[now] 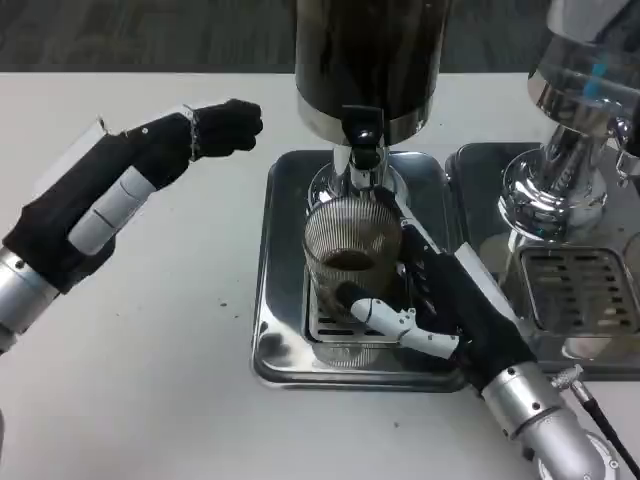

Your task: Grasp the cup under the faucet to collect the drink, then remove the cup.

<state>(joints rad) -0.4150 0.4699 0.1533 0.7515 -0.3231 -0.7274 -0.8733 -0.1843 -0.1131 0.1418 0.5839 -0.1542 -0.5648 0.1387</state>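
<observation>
On the left side of the frame, the left hand [215,128] is up above the white table [150,340]. It is open, and nothing is in it. It is well apart from the cup.

Near the middle of the frame sits a shiny metal tray [275,330]. A clear ribbed cup [350,265] stands upright on the tray's slotted grate, right under the faucet [363,150]. A little dark drink lies at the bottom of the cup. The faucet comes down from a big dark drink dispenser [368,60] at the top middle of the frame.

Just right of the cup, in the lower middle, the right hand [440,300] is open around the cup. Its fingers reach around the cup's right side, and the thumb crosses the front of the cup low down. Its silver forearm runs off toward the lower right corner.

Farther right stands a second shiny dispenser [570,130] on its own metal tray [480,160] with a grate. It looks clear on top, with a bit of blue inside.

Along the top edge of the frame, behind the table, lies dark gray carpet [150,35].

No words or labels can be read on anything.
</observation>
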